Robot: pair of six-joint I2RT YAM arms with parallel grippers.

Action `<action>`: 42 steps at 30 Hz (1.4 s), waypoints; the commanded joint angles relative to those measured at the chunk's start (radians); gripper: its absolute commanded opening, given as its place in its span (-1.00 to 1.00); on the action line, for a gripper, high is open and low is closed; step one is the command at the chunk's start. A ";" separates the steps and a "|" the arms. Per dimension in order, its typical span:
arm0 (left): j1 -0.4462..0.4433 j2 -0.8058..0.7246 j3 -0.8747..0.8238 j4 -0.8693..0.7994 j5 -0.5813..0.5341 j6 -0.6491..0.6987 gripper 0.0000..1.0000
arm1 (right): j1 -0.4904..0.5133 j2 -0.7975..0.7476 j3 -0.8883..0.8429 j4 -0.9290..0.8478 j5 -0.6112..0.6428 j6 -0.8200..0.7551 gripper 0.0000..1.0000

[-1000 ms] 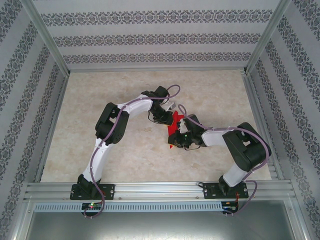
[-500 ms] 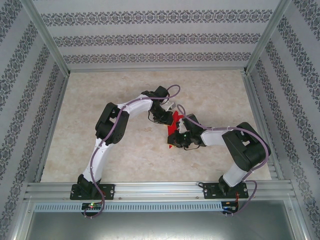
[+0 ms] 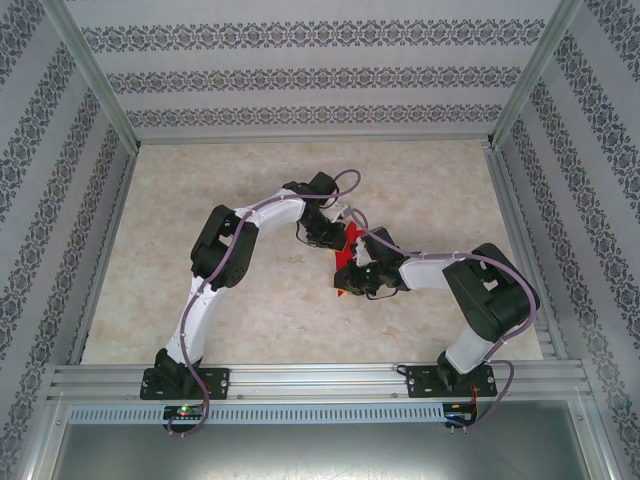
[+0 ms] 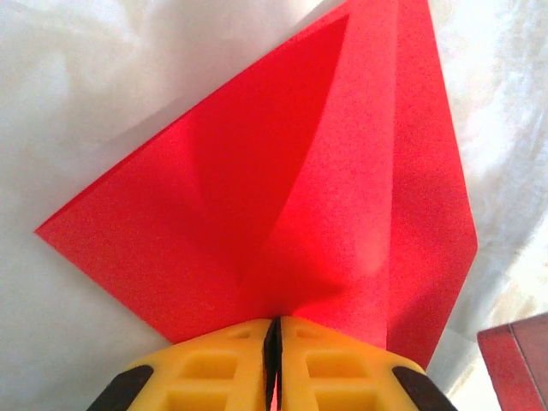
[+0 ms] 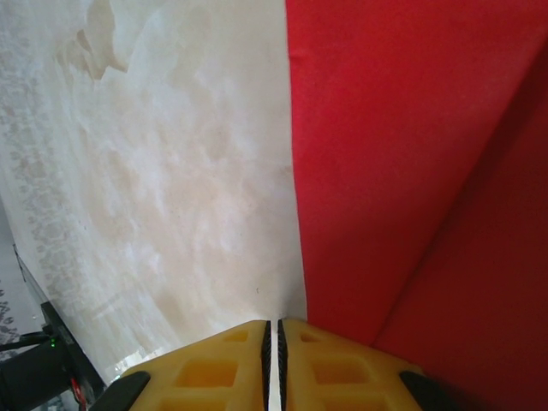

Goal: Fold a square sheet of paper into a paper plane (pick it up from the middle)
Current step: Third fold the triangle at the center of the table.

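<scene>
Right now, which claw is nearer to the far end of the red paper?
Left. The left claw is shut on the red paper at its far end; the right claw sits at its near end, toward the bases.

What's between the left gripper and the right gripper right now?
The creased red sheet of paper bridges the left gripper and right gripper; the top view shows it, both wrist views confirm.

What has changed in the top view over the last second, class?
The right gripper has edged slightly left, its elbow following. The left gripper stays shut on the red paper; the left arm has not visibly moved.
</scene>
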 commanded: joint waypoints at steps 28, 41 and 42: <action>-0.017 0.142 -0.052 -0.096 -0.180 0.032 -0.74 | 0.079 -0.200 -0.134 -0.078 0.013 0.073 -0.71; -0.017 0.121 -0.062 -0.079 -0.142 0.024 -0.74 | -0.107 -0.092 0.005 0.068 -0.038 0.065 -0.72; -0.017 0.121 -0.062 -0.079 -0.142 0.024 -0.74 | -0.109 -0.069 0.020 0.067 -0.039 0.059 -0.73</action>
